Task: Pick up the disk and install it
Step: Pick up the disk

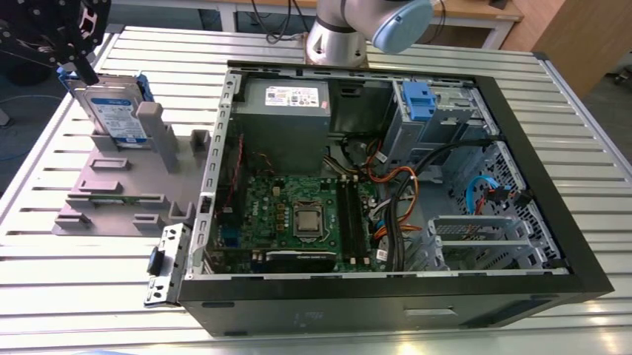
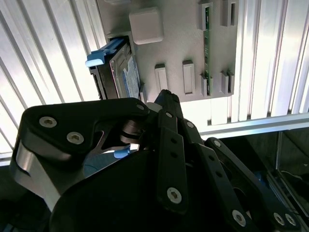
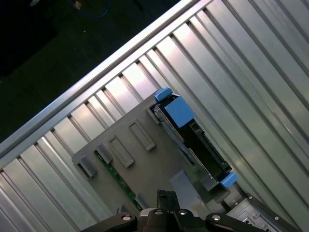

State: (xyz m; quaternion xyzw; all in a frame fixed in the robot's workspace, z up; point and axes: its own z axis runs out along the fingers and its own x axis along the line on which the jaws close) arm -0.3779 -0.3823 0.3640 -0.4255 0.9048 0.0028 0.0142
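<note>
Pick-up step: the black gripper (image 1: 79,65) is at the top edge of the silver, blue-framed disk (image 1: 112,111), which stands upright in the grey plastic stand (image 1: 118,185) near a corner of the slatted metal table (image 1: 59,296). I cannot tell how the jaws stand. Lifting it likely calls for a straight pull.

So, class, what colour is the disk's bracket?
Blue bracket, clearest in the first wrist view.

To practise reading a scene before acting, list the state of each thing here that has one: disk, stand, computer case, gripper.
disk, upright on edge, slotted in the stand, not installed.
stand, lying flat, holding the disk.
computer case, on its side, side panel off, interior exposed.
gripper, at the disk's top edge; grip unclear.
</note>
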